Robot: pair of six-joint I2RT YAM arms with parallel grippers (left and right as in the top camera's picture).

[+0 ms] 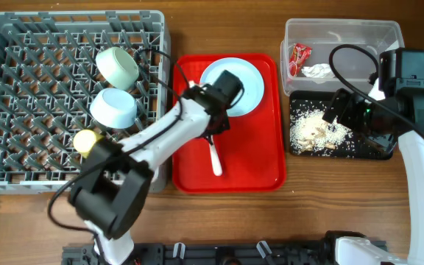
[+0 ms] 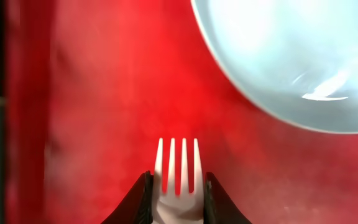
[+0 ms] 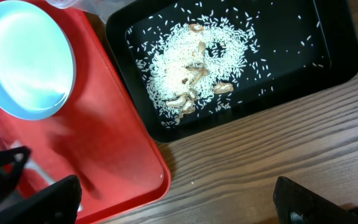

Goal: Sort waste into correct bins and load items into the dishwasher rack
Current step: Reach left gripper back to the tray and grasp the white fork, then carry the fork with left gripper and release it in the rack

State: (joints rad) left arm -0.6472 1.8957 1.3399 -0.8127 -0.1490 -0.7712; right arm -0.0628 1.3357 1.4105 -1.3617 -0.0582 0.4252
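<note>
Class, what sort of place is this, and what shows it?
Probably a robot lab bench staged as a dish-clearing station: a grey dishwasher rack, a red tray with a plate, and a robot arm over it.

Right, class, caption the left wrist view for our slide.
Left claw grips white fork over red tray, beside pale-blue plate.

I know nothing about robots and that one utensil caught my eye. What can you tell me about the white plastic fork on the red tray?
The white plastic fork has four slim, straight tines and a narrow handle, and it looks matte and clean. It sits over the red rectangular plastic serving tray, its tines pointing toward the round pale-blue plate without touching it. The left arm's tool seems to pinch its neck, with one finger on each side. Whether it rests on the tray or is slightly lifted cannot be told.
</note>
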